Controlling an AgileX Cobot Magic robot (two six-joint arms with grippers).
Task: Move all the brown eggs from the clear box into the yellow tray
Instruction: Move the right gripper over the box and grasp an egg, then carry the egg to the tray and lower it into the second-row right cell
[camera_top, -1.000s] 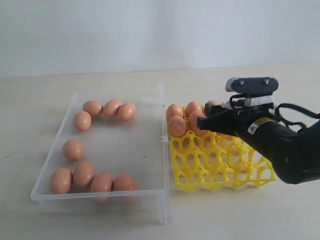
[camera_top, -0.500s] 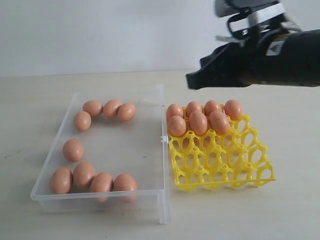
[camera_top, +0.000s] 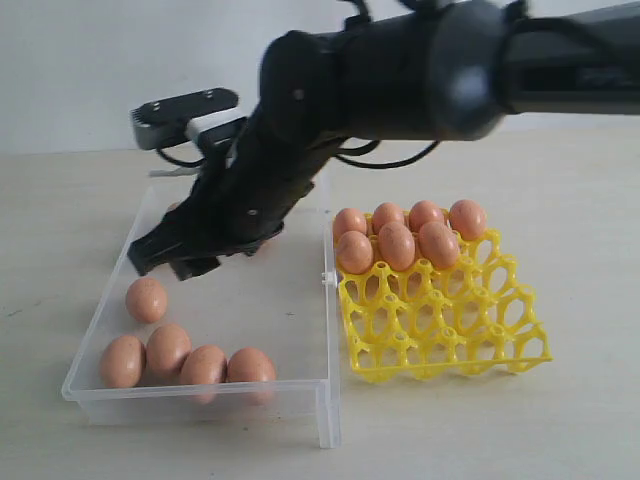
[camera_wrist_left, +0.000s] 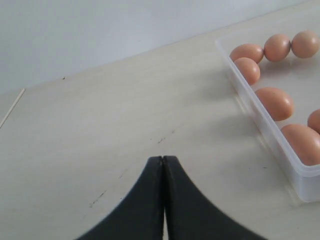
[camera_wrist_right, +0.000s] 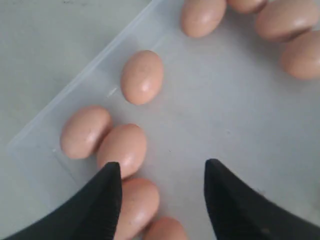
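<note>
over the clear plastic box (camera_top: 290, 310), the released right claw (camera_wrist_right: 162, 167) may knock touching brown speckled eggs (camera_wrist_right: 122, 147), cracking one.

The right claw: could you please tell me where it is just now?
In the exterior view the right claw hangs open and empty over the left half of the clear box, close to the single brown egg by its left wall.

Left on bench: clear box (camera_top: 200, 405), shallow, open-topped. Four brown eggs (camera_top: 168, 349) in a row along its near wall, one alone by the left wall. Just right: yellow tray (camera_top: 450, 345), seven eggs (camera_top: 396, 245) seated in its two far rows.
</note>
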